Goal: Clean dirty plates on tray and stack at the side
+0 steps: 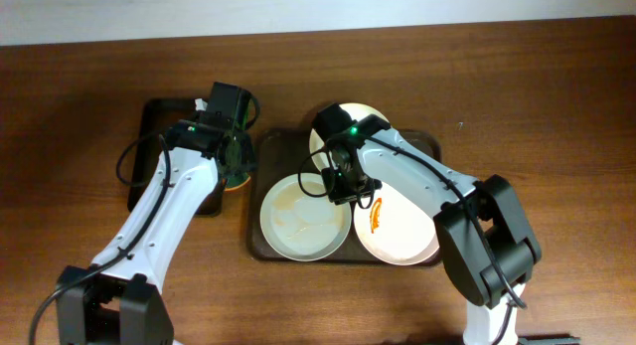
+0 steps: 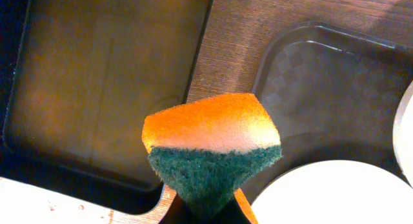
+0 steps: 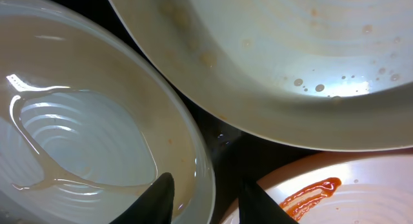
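Note:
Three white plates lie in the dark brown tray (image 1: pixel 270 154). The front left plate (image 1: pixel 298 221) carries a wet film and faint smears. An orange smear (image 3: pixel 311 192) marks the front right plate (image 1: pixel 402 231), and the back plate (image 1: pixel 366 116) is spotted and partly hidden by my right arm. My right gripper (image 1: pixel 350 191) (image 3: pixel 206 201) is open and straddles the front left plate's rim (image 3: pixel 205 172), one finger inside the plate and one outside. My left gripper (image 1: pixel 236 158) (image 2: pixel 206 214) is shut on an orange and green sponge (image 2: pixel 213 143), over the gap between the two trays.
A smaller black tray (image 1: pixel 154 136) (image 2: pixel 97 75) lies left of the brown tray (image 2: pixel 310 75). Bare wooden table (image 1: pixel 537 96) surrounds both. In the left wrist view the front left plate (image 2: pixel 329 192) sits just right of the sponge.

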Controlling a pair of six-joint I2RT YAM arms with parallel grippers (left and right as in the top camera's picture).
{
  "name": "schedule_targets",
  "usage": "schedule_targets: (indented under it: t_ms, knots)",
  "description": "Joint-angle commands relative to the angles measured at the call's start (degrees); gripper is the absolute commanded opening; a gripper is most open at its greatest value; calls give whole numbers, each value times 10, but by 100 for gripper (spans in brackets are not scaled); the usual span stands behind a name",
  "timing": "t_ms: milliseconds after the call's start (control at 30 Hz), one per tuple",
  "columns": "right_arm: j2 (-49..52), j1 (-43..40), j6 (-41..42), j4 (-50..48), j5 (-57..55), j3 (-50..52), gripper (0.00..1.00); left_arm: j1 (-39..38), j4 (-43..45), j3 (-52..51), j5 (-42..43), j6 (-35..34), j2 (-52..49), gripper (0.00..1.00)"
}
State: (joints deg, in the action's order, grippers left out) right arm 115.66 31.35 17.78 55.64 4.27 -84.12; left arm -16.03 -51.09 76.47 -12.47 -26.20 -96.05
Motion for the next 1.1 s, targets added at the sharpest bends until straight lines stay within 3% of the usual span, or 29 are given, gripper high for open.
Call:
schedule_targets:
  t_ms: [0,267,300,333,367,500,767,1000,1067]
  knots:
    - [24,5,-4,-2,13,17,34,2,3,-5,-9,1,3,0]
    - [27,9,-4,-45,61,41,25,2,3,-5,-8,1,3,0]
    - [28,13,-3,-57,61,49,22,2,3,-5,-8,1,3,0]
    - [28,17,-3,-67,61,54,8,2,3,-5,-9,1,3,0]
    - [28,20,-3,-69,60,54,4,2,3,-5,-9,1,3,0]
    - [23,19,12,-59,16,39,4,2,3,-5,-4,1,3,0]
    - [-63,21,11,88,-129,-87,4,2,3,-5,-4,1,3,0]
    - [-125,26,12,144,-212,-115,4,18,2,-5,9,1,3,0]
    - [-132,52,16,151,-280,-115,4,26,0,-5,24,1,3,0]
